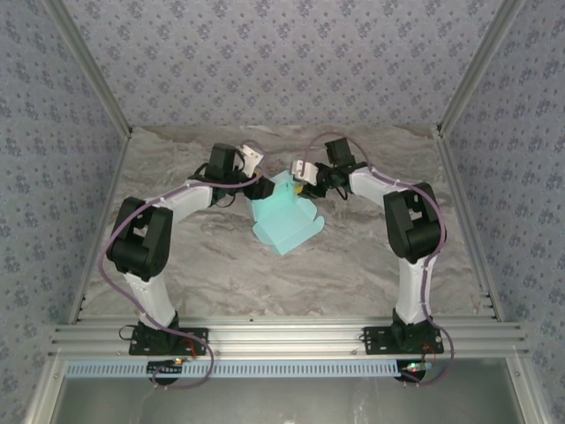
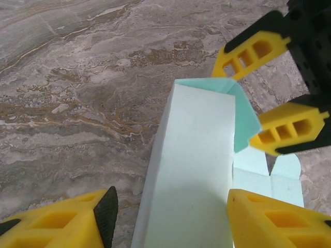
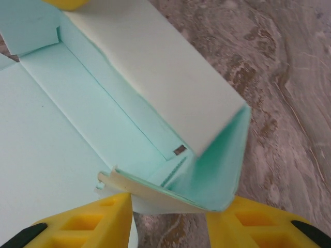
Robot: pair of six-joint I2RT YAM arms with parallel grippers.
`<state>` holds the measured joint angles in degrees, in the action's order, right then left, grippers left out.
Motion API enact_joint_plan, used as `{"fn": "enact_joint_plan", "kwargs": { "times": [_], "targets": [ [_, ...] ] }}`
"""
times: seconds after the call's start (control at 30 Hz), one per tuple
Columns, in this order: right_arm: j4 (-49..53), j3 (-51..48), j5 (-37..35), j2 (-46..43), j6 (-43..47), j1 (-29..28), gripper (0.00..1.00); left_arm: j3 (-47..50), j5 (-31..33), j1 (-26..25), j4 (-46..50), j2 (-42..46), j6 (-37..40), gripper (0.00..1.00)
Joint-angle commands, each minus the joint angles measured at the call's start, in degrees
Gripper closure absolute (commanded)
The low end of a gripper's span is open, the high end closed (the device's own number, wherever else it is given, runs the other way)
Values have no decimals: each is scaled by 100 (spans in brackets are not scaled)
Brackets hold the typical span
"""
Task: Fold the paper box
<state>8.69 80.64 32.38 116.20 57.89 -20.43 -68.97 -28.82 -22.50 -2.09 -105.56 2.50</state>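
Note:
The paper box (image 1: 284, 221) is light cyan card, partly folded, lying mid-table between both grippers. In the left wrist view a long pale panel of the paper box (image 2: 191, 165) runs between my left gripper's (image 2: 170, 206) spread yellow fingers; the right finger touches its edge and the left stands clear. My left gripper (image 1: 260, 187) is open. My right gripper (image 1: 305, 185) is open at the box's far end, its fingers (image 2: 253, 51) straddling a raised cyan end flap (image 2: 243, 111). In the right wrist view that folded corner (image 3: 217, 170) sits just above my right gripper (image 3: 168, 214).
The marbled grey tabletop (image 1: 203, 265) surrounds the box. Aluminium frame rails (image 1: 282, 336) run along the near edge, with patterned walls (image 1: 282, 62) behind and at the sides. Flat unfolded tabs of the box (image 2: 269, 181) lie on the table beside the raised panel.

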Motion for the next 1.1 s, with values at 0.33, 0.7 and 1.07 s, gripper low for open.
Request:
{"fn": "enact_joint_plan", "kwargs": {
  "times": [0.33,0.7,1.07],
  "targets": [
    [-48,165,347,123,-311,-122,64,154,-194,-26,-169,-106,-271,44],
    [-1513,-246,-459,205,-1566,-473,65,285,-230,-61,-299,-71,-551,46],
    [-2631,-762,-616,306,-2351,-537,65,288,-347,-48,-313,-146,-647,51]
  ]
}}
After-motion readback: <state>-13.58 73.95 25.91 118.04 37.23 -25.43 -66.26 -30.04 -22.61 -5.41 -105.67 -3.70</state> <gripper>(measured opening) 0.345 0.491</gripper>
